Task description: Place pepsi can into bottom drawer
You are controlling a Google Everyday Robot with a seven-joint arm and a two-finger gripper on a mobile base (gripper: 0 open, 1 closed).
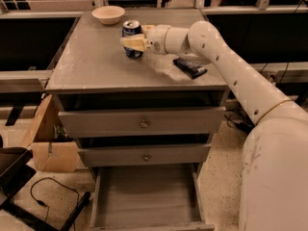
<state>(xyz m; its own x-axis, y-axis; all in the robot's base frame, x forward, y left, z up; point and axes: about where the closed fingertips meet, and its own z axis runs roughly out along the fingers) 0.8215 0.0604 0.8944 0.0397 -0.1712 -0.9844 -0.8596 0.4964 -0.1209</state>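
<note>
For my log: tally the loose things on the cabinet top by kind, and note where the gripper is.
Soda cans: 1, the pepsi can
Bowls: 1, the cream bowl
Snack packets: 1, the dark packet
Total: 3
The gripper is at the pepsi can, over its near side.

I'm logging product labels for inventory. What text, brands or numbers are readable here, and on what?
No text can be read.
pepsi can, with the gripper at it on the cabinet top: whitish markings, too blurred to read.
Dark snack packet: no legible print.
Cardboard box on the floor: a small mark, too small to read.
</note>
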